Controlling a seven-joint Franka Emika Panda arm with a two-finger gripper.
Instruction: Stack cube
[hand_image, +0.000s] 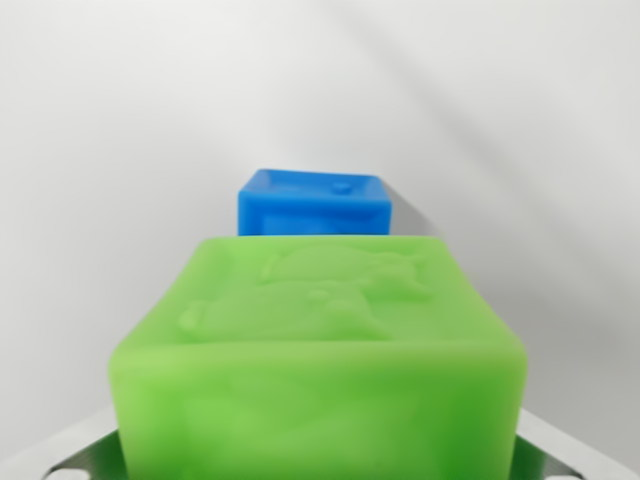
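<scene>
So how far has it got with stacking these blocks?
Done: the green cube looks picked up, filling the wrist view close to the camera, with metal gripper parts at the bottom corners. In hand: carrying it toward the blue cube, seen beyond it. Left: setting green on top of blue, whose top is bare, and letting go.

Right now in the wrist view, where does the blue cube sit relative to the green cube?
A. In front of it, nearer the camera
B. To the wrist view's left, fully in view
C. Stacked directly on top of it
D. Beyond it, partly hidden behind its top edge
D: the green cube fills the foreground and covers the lower part of the blue cube farther off.
</scene>
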